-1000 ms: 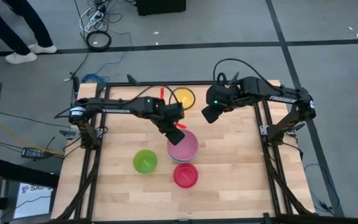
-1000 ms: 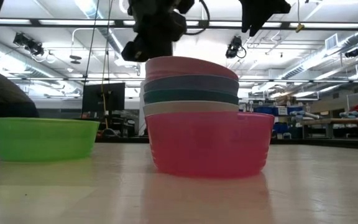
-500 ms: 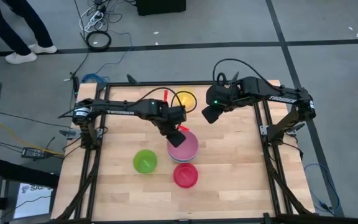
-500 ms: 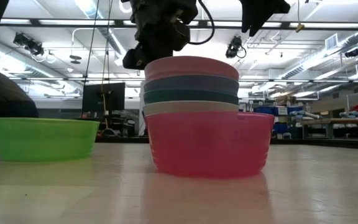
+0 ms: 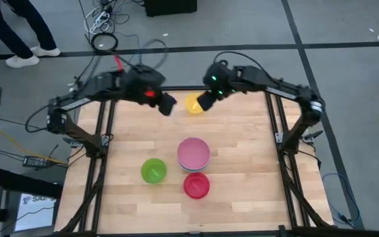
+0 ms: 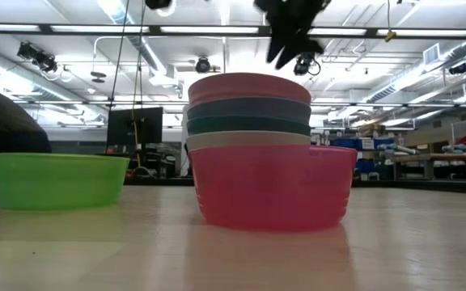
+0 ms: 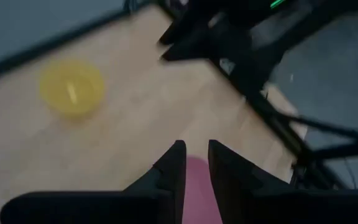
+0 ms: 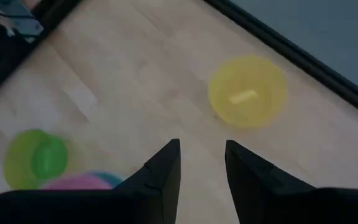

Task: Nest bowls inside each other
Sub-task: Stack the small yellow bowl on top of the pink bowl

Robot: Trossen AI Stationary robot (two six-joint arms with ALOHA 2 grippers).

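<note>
Farthest left of the table's things, the lime green round plastic bowl point(image 5: 153, 170) sits alone on the pale wooden table point(image 5: 242, 164), rim up, ready to be picked up. Above and behind it the left gripper point(image 5: 166, 104) hangs raised near the table's far edge, its fingers point(image 7: 173, 163) a narrow gap apart with nothing between them; my reading is that it stands clear so the other arm can work. At the middle stands the nested stack point(image 6: 249, 109), the pink plastic bowl point(image 5: 193, 153) on top with blue-grey, teal and white rims showing beneath it in the low view. Just in front of the stack, toward the near edge, rests the red plastic bowl point(image 5: 197, 185), separate and not yet nested. Near the far edge lies the small yellow plastic bowl point(image 5: 193, 104), upright and loose. Just beside it hovers the right gripper point(image 5: 204, 101), fingers point(image 8: 165, 167) parted and empty, pointed toward that bowl, probably lining up to grasp its rim. Three bowls remain outside the stack.
</note>
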